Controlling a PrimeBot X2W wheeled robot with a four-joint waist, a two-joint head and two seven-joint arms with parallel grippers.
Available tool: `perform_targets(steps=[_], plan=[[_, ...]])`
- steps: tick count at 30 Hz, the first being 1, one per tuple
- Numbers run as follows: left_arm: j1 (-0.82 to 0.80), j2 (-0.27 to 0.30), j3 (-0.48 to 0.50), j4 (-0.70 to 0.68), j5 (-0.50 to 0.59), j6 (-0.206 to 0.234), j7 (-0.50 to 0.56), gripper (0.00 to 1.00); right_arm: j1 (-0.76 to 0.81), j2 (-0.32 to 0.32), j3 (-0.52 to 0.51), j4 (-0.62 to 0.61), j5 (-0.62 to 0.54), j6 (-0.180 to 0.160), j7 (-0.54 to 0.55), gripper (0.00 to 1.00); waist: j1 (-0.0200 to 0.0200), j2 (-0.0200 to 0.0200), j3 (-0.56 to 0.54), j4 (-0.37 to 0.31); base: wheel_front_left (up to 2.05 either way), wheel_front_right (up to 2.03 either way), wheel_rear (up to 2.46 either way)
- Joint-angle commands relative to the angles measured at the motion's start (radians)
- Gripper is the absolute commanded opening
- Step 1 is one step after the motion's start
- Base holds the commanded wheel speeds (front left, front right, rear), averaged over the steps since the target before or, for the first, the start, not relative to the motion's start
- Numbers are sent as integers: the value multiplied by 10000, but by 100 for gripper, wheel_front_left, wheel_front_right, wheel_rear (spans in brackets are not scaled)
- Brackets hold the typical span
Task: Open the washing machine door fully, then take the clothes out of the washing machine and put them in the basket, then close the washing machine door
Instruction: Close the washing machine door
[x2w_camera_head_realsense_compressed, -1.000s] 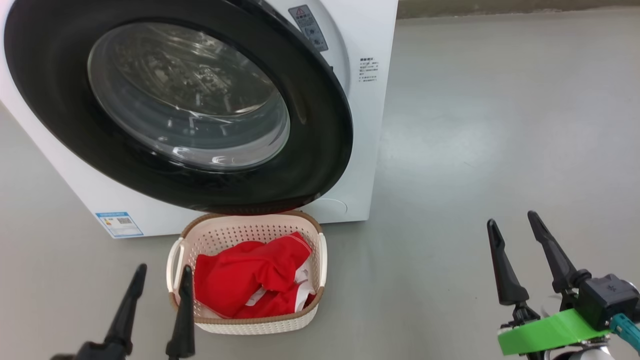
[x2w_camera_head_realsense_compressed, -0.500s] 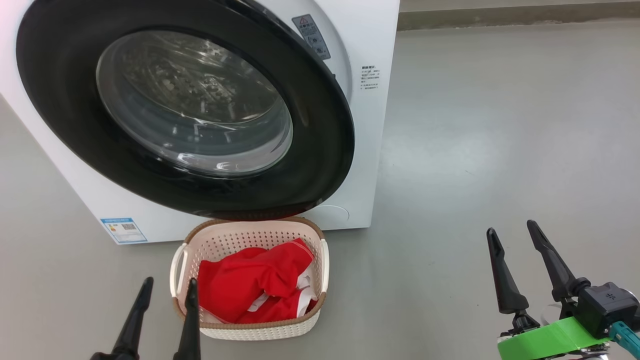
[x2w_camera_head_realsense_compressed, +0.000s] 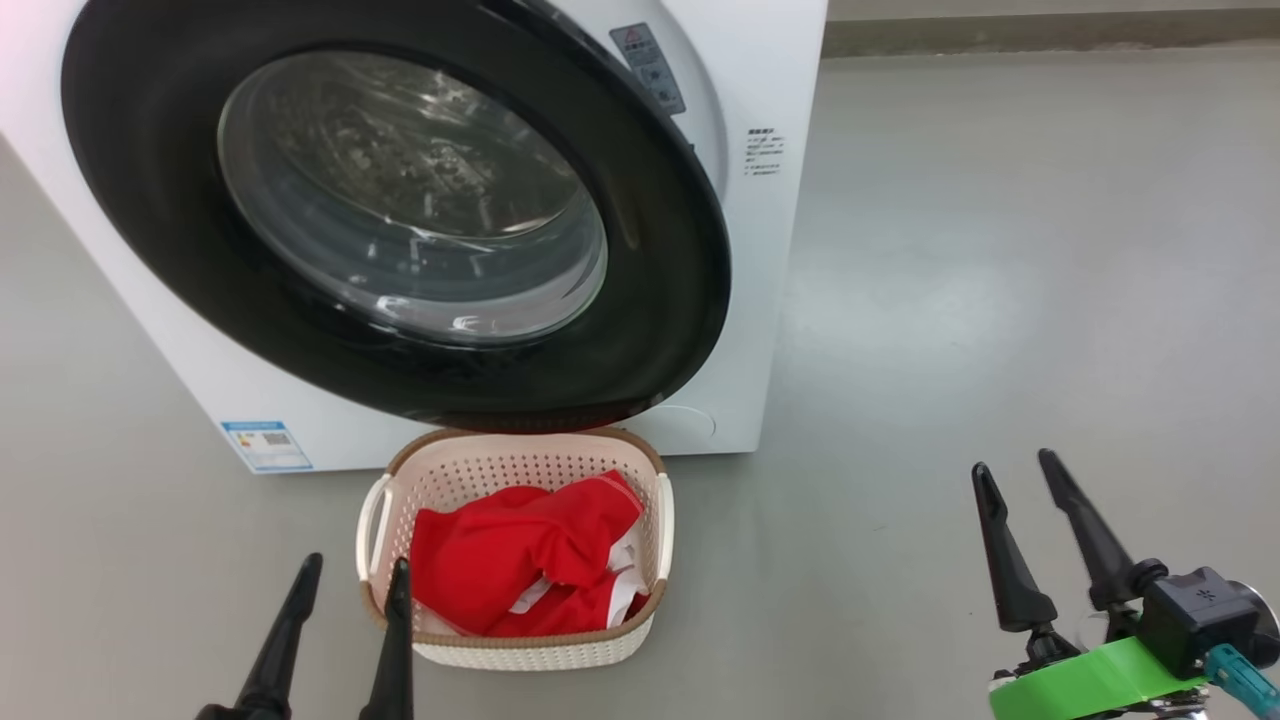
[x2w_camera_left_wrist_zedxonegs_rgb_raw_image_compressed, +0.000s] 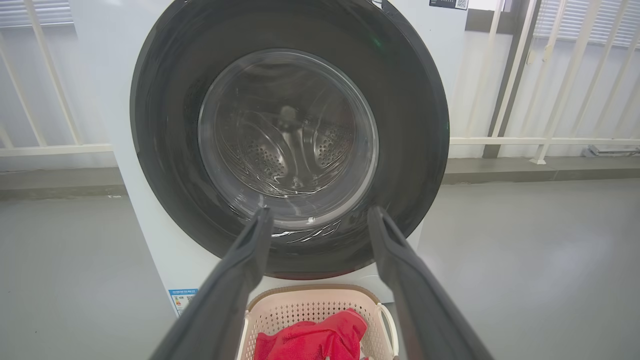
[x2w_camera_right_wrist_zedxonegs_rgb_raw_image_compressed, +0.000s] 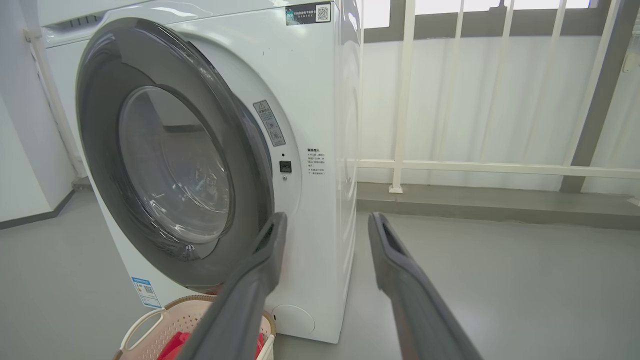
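Most writing is too small to read. The washing machine (x2w_camera_head_realsense_compressed: 770, 330) has a blue label (x2w_camera_head_realsense_compressed: 266, 445) with a small code square at the lower left of its front. Right of the door (x2w_camera_head_realsense_compressed: 660, 300), top middle of the head view, a grey warning label (x2w_camera_head_realsense_compressed: 650, 68) carries a red triangle, with lines of fine print (x2w_camera_head_realsense_compressed: 764, 152) further right. The right wrist view adds a dark QR-code sticker (x2w_camera_right_wrist_zedxonegs_rgb_raw_image_compressed: 307, 13) at the top of the front and a white railing (x2w_camera_right_wrist_zedxonegs_rgb_raw_image_compressed: 405, 100) behind — there the door's right edge seems to stand a little off the front. The left wrist view looks straight through the door at the holed steel drum (x2w_camera_left_wrist_zedxonegs_rgb_raw_image_compressed: 320, 150).

The basket (x2w_camera_head_realsense_compressed: 530, 655) stands just below the door, lower middle of the head view, handles to frame left and right. The red clothes (x2w_camera_head_realsense_compressed: 510, 560) lie inside it, the heap stretching from lower left to upper right. The left gripper (x2w_camera_head_realsense_compressed: 357, 562), lower left, has its jaws wide and empty beside the basket's left handle. The right gripper (x2w_camera_head_realsense_compressed: 1012, 462), lower right and well apart from the basket, is spread too, holding nothing.
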Motion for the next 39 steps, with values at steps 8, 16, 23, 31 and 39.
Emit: perform_targets(steps=[8,16,23,31,39], plan=[[-503,-147,234,-308,245,-206,-118,100,-1027,-79,880,532,-203,63,-63,0,0,-1,403,507,0,0,0],[-862,-294,24,-322,395,-411,-118,100,-3094,-304,2137,2158,-57,63,-63,0,0,-1,997,1086,0,0,0],[-1184,-317,-67,-306,557,-470,-118,100,-4867,-434,2917,3351,441,63,33,0,0,-1,1623,1528,0,0,0],[-1679,-458,-216,-610,640,-546,-118,100,-6703,-864,3284,4134,762,63,151,0,0,-1,2742,1951,0,0,0],[-2206,-678,-495,-573,667,-614,-118,100,-7892,-1206,3439,4461,857,63,71,0,0,-1,3639,2265,0,0,0]])
